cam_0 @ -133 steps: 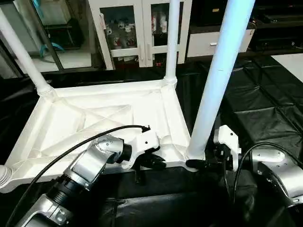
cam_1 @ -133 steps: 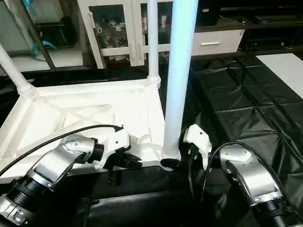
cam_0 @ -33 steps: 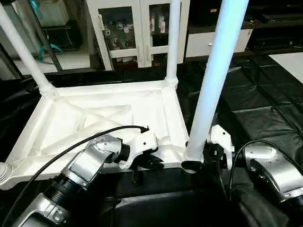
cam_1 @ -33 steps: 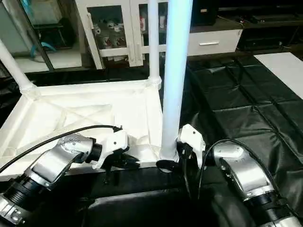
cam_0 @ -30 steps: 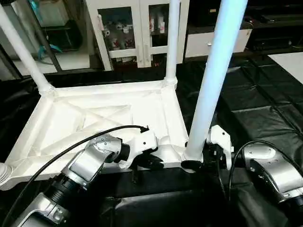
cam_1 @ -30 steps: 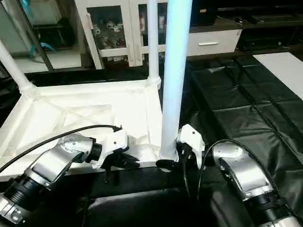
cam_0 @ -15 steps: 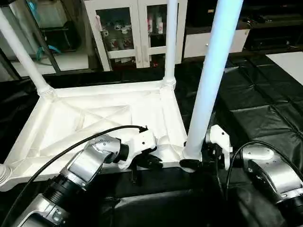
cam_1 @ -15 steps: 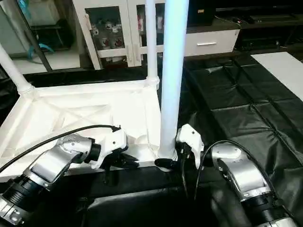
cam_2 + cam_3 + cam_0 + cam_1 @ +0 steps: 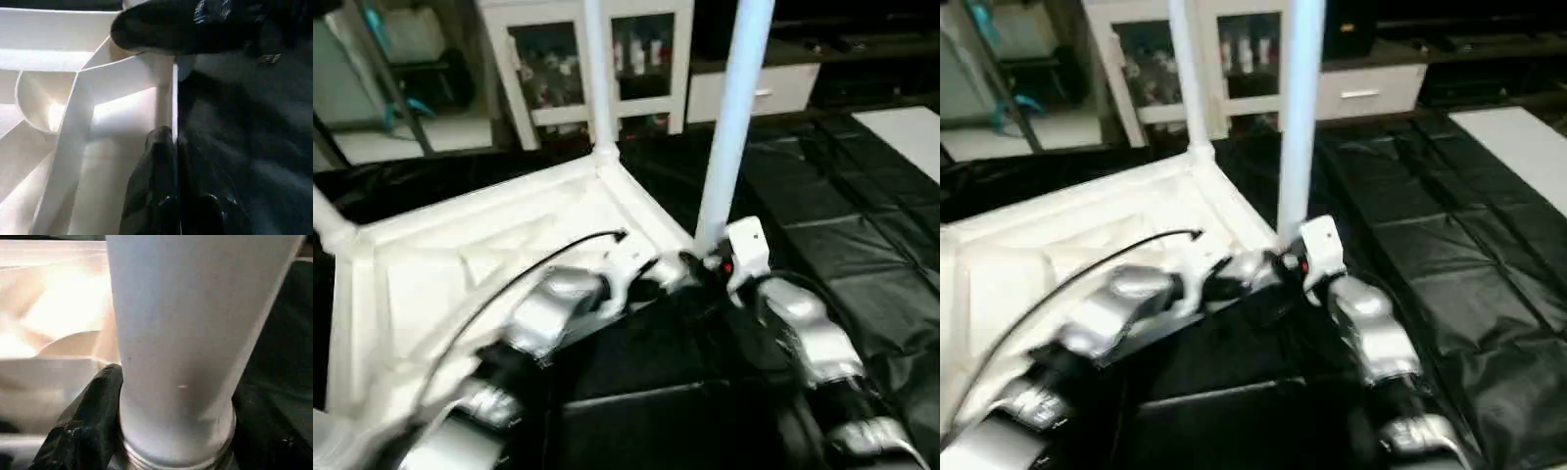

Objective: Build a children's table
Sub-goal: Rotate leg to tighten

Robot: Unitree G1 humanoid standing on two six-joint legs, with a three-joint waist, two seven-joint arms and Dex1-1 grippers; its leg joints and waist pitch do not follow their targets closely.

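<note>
One upturned table top, four legs visible; left hand pinches its rim, right hand grips a leg.

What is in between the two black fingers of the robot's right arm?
A white table leg stands between them in the right wrist view, its base gripped by the right end effector at the corner of the tabletop.

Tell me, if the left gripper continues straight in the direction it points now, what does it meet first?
Probably the other gripper's black finger. The left gripper is shut on the table top's thin edge wall, and that finger crosses just beyond, at the corner socket; depth is unclear.
</note>
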